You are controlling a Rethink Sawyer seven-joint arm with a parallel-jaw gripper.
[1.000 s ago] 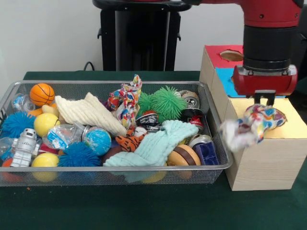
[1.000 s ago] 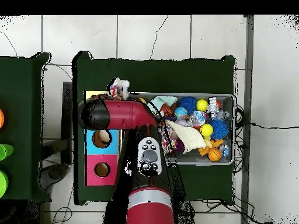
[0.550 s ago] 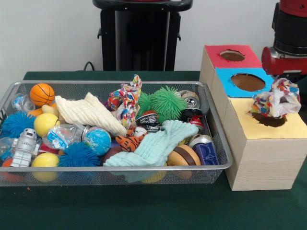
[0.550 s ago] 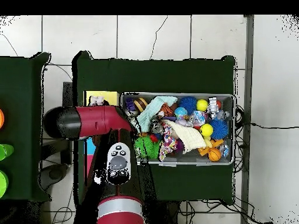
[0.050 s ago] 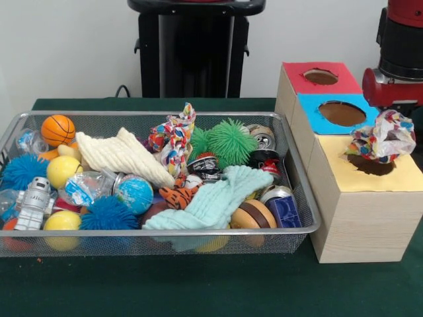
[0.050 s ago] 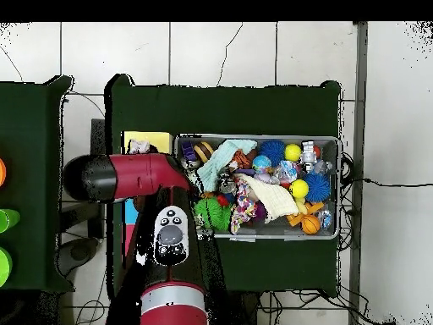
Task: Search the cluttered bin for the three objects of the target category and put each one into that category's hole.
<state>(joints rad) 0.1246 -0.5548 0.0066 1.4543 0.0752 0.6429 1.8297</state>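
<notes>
The large silver wire-mesh bin [image 5: 158,238] stays full of clutter, and beside it stands the pale wooden box with red, blue and yellow tops [image 5: 360,211]. The multicoloured crumpled cloth or bag [image 5: 383,137] hangs over the yellow top's hole [image 5: 370,165] under the red arm's gripper [image 5: 395,107], but I cannot tell whether the pincer grips it. It looks soft, light and floppy, so I judge the thick bunched part the best place to hold.

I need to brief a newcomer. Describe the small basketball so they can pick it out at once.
Start at the wire mesh bin on the green table. In the front view, go to its far left corner: the small basketball sits there. It is the only orange ball with black seam lines; the balls nearby are plain yellow or spiky blue.
</notes>
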